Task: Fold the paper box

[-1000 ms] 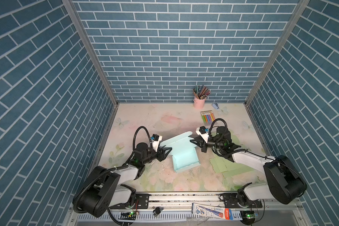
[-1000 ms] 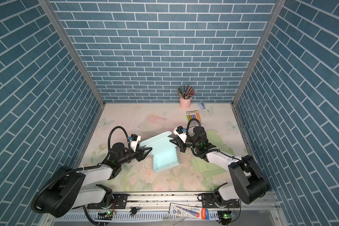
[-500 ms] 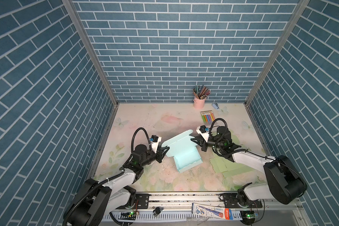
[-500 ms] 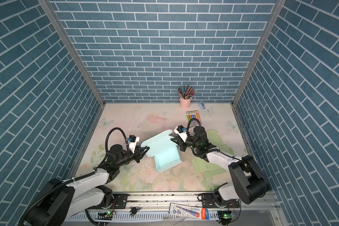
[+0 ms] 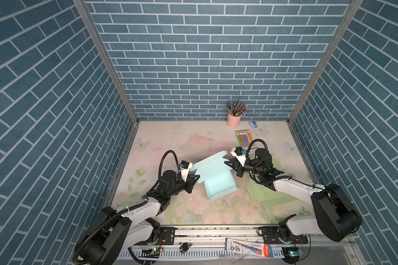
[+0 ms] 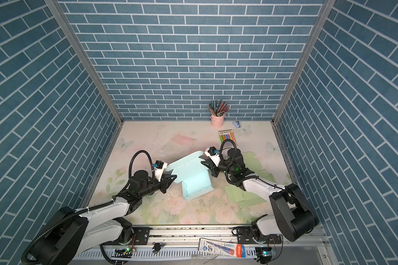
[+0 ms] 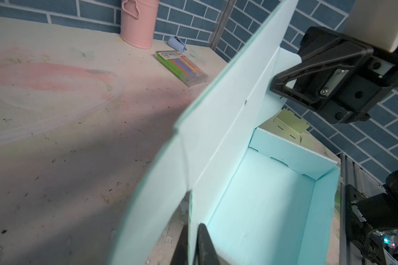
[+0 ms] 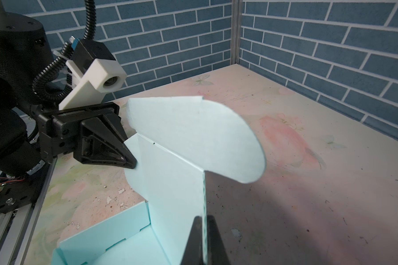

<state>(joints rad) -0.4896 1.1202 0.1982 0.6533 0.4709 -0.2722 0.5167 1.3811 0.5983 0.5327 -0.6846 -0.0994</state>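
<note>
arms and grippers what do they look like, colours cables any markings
Both arms match: the left arm and right arm have white links with bulky black joint housings. The left gripper and right gripper are black, with triangular open-frame fingers. Each wrist carries a white camera mount and a looping black corrugated hose. No markings are readable.

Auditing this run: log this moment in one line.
paper box: open | lid: raised | left end effector: shut on lid | right end effector: shut on lid
</note>
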